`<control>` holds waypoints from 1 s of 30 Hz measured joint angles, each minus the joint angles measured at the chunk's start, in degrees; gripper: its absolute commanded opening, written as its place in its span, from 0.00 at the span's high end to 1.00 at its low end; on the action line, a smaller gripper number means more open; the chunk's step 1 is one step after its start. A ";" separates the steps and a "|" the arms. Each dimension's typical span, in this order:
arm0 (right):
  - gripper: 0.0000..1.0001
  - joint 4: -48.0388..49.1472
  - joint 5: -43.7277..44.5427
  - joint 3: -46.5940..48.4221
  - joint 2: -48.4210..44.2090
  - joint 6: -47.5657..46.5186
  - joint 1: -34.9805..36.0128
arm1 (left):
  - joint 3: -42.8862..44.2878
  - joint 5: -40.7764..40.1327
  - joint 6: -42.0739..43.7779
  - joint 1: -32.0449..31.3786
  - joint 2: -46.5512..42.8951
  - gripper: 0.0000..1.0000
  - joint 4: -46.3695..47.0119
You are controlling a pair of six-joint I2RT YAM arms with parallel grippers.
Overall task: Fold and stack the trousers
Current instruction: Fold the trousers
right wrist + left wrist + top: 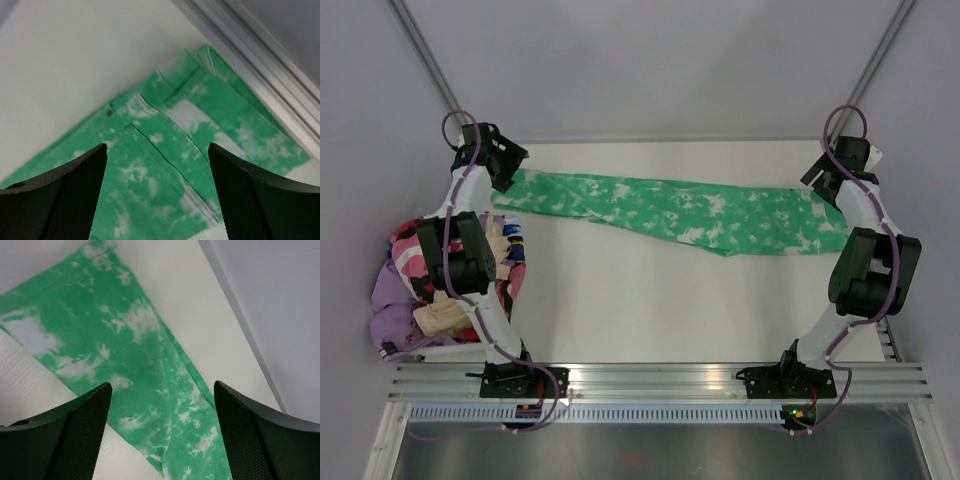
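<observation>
the trousers lie flat across the far part of the white table, long axis left to right, waist with its small dark button at the right, leg ends at the left. the fabric is soft, bright green with white mottling and stitched seams. the left gripper and the right gripper hang over opposite ends, jaws spread, holding nothing.

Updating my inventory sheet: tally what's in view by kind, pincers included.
Green tie-dye trousers: 1
Heap of mixed clothes: 1
Pincers, both open: 2 (left pincer, right pincer)
Total: 4
</observation>
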 measured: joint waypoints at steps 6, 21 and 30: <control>0.12 -1.20 -0.61 -7.56 -1.40 2.56 1.46 | -0.17 -3.69 -6.29 2.67 1.20 0.00 -2.89; 0.12 0.68 -3.85 -6.84 -1.27 5.64 1.84 | 4.07 -16.28 -13.18 5.01 12.70 0.02 -10.25; 0.12 0.68 -3.87 -4.76 -1.05 6.27 1.84 | 6.05 -18.08 -16.92 4.87 15.34 0.51 -10.38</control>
